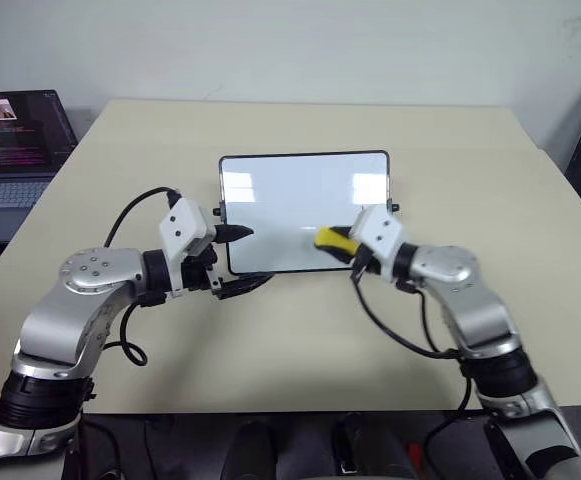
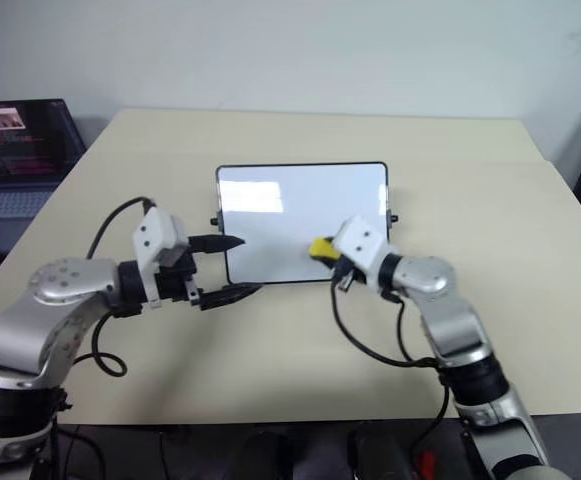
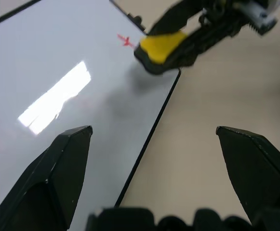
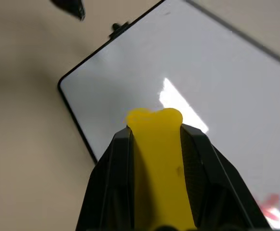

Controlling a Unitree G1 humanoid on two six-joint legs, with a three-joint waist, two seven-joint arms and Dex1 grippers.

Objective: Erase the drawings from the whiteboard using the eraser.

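Observation:
The whiteboard lies flat at the middle of the beige table, its white face glossy with light reflections. My right gripper is shut on the yellow eraser, over the board's near right part. One small red mark of the drawings sits on the board just beside the eraser. It also shows as a red mark in the right wrist view. My left gripper is open at the board's near left corner. One finger is over the white face and the other is off the near edge.
A laptop with a lit screen stands off the table's far left side. The table reaches well beyond the board on all sides. Black cables loop from both wrists onto the tabletop.

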